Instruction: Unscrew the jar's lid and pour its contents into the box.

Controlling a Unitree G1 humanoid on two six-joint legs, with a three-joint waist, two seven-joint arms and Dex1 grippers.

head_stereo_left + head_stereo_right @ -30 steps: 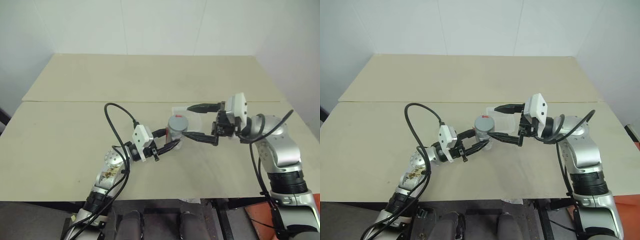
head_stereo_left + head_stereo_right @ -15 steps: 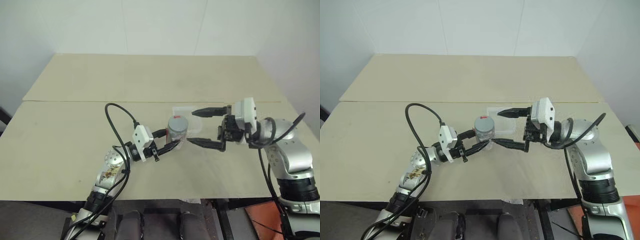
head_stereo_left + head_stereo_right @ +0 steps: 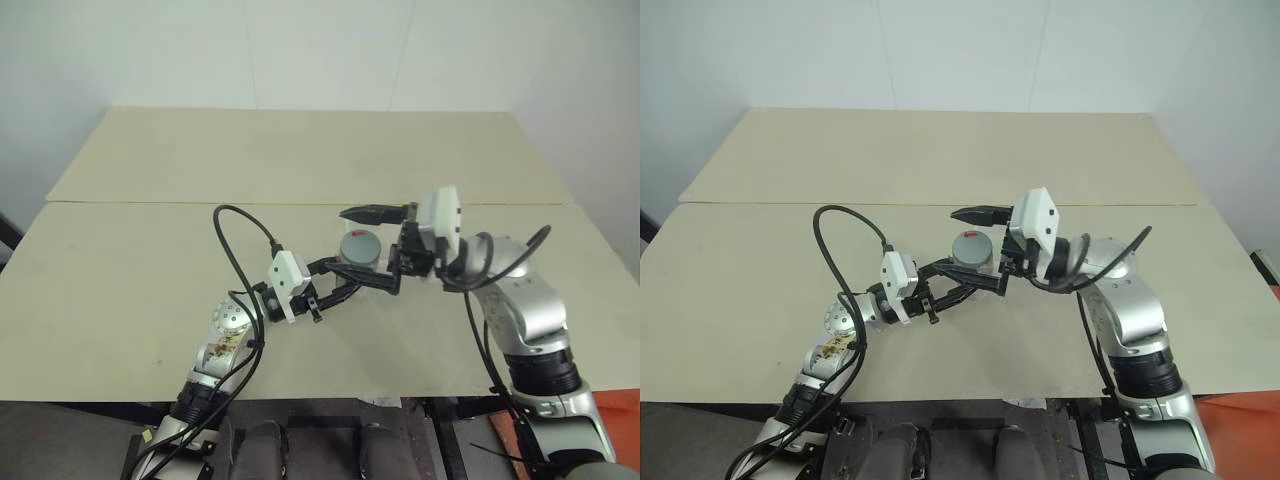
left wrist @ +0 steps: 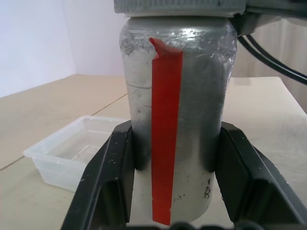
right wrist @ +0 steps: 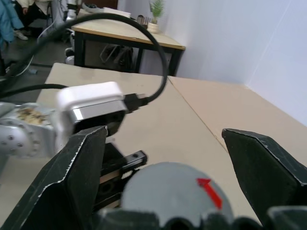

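left claw (image 3: 345,281) clamps jar (image 4: 175,124); right claw (image 3: 372,248) wide, straddling lid (image 5: 175,191); left wrist: box (image 4: 72,155).

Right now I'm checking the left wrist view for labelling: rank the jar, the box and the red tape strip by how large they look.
1. jar, largest, though nearest the camera.
2. box, farther off, so true size unsure.
3. red tape strip, smallest.
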